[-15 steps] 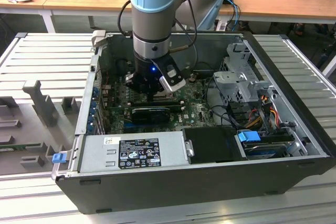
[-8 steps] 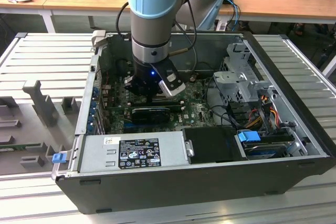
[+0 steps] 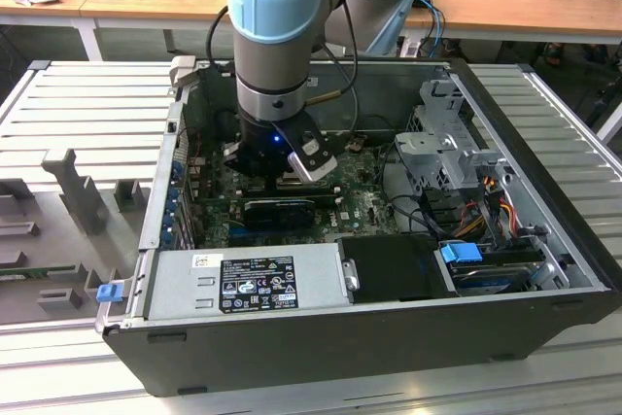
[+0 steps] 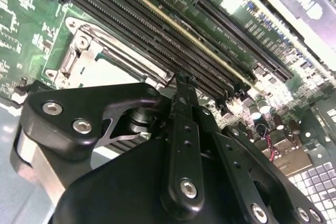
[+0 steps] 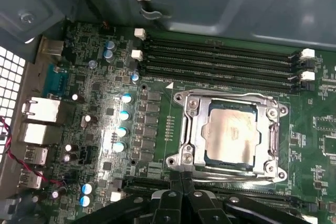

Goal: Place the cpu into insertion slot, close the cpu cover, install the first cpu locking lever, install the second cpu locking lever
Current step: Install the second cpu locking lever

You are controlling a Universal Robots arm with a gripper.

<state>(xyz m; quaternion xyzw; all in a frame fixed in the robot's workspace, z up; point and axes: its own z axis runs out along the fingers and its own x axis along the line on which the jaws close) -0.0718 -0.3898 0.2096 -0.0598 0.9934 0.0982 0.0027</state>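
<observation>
While the blue-and-grey jointed robot arm (image 3: 277, 26) reaches down into the open black desktop computer case (image 3: 389, 328), its black jaws (image 5: 181, 182) hang low over the green circuit board (image 5: 105, 129), just beside the near edge of the square metal-rimmed insertion slot (image 5: 181, 156). In the first wrist view the two black fingertips (image 5: 188, 179) stand pressed together with no gap between them, and nothing is held. In the second wrist view the jaws (image 4: 182, 85) come to a single narrow point above the long black memory slots (image 4: 157, 30).

The small flat square cpu with its pale silvery-beige top (image 5: 231, 135) already lies inside the slot, flat and square to its rim. The thin grey metal cpu cover frame (image 5: 275, 137) lies down around the chip, its cut-out centre leaving the chip's top bare; I cannot tell whether the levers are latched.

Beyond the socket, four long black memory slots with white end clips (image 5: 220, 59) run side by side. In the exterior view, a grey power supply box with a black label (image 3: 248, 284) sits along the case's near wall, coloured cables (image 3: 486, 201) bundle at the exterior view's right, and the case rests on a ribbed grey metal tabletop (image 3: 87, 104).
</observation>
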